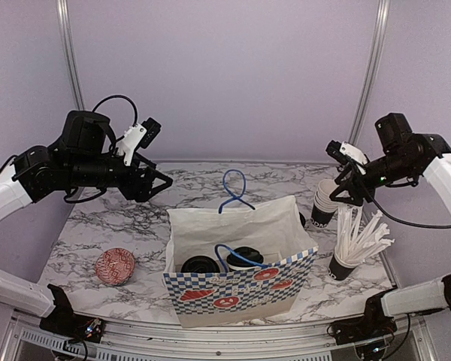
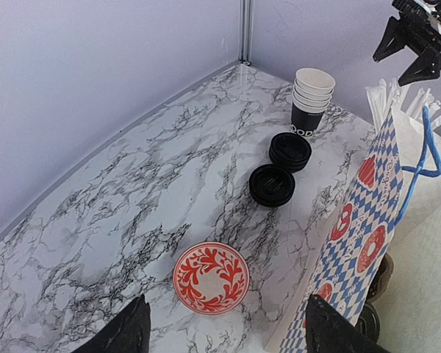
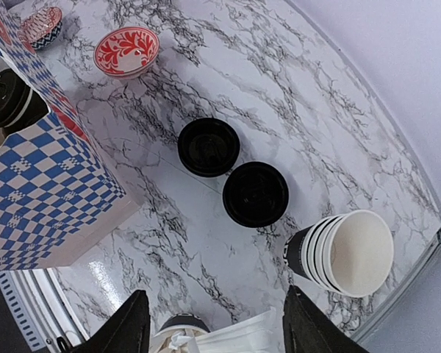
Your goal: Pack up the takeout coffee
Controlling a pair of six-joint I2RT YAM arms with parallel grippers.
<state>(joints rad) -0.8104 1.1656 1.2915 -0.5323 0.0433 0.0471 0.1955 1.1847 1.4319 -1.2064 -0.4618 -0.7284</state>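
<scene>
- While the blue-checked paper bag stands open at the front, two lidded takeout coffee cups sit inside it.
- A stack of empty cups, a cup of straws, two black lids and a red bowl rest on the marble table, with lilac walls behind.
- Left gripper hovers, jaws wide apart, empty.
- Right gripper hangs near the cup stack, jaws apart, holding nothing.

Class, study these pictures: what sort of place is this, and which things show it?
Probably a lab booth staged as a takeout counter: plain walls, robot arms at a marble-look table, and a checked paper bag holding lidded cups.
</scene>
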